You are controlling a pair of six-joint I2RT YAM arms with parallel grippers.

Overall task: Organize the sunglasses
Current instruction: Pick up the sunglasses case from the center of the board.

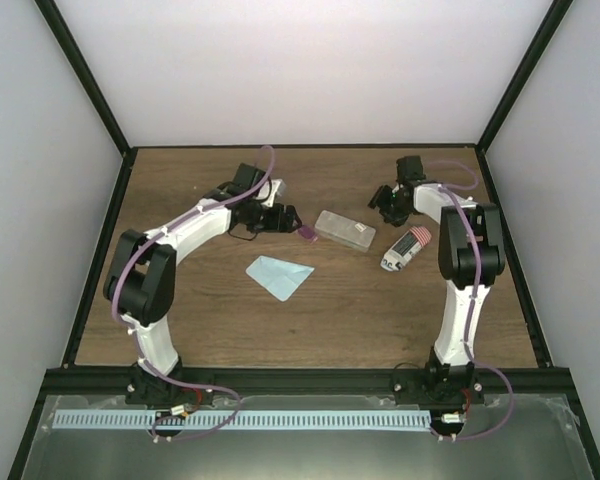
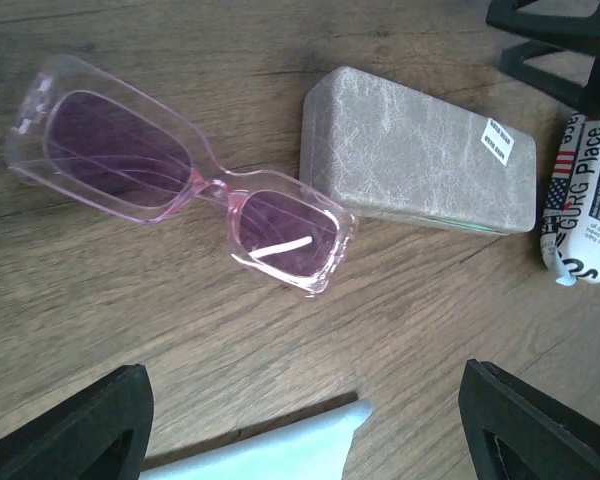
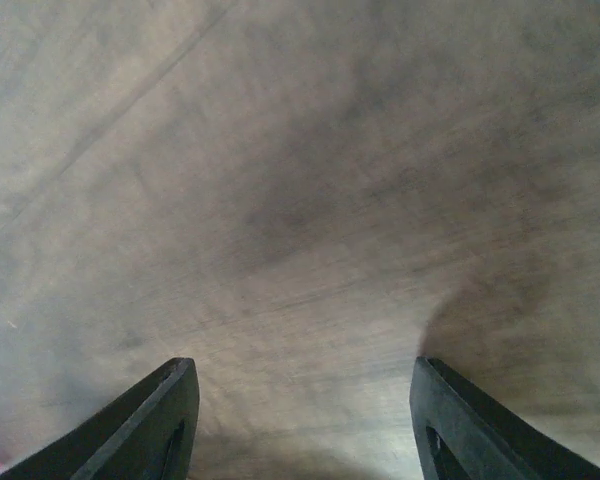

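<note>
Pink-tinted sunglasses (image 2: 190, 190) lie on worktop (image 2: 130, 300) beside grey case (image 2: 420, 165). Both the left pincer (image 2: 302, 372) and right pincer (image 3: 302, 365) hang open

- Cloth (image 2: 280, 447): cut by bottom edge, left wrist view
- Striped case (image 2: 583, 200): cut by right edge
- Sunglasses (image 1: 306, 234): mostly hidden, top view

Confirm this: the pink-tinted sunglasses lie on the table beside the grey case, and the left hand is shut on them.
One part is wrong: the left wrist view shows the left hand open, holding nothing. The pink-tinted sunglasses do lie on the table beside the grey case, free of any grip.
</note>
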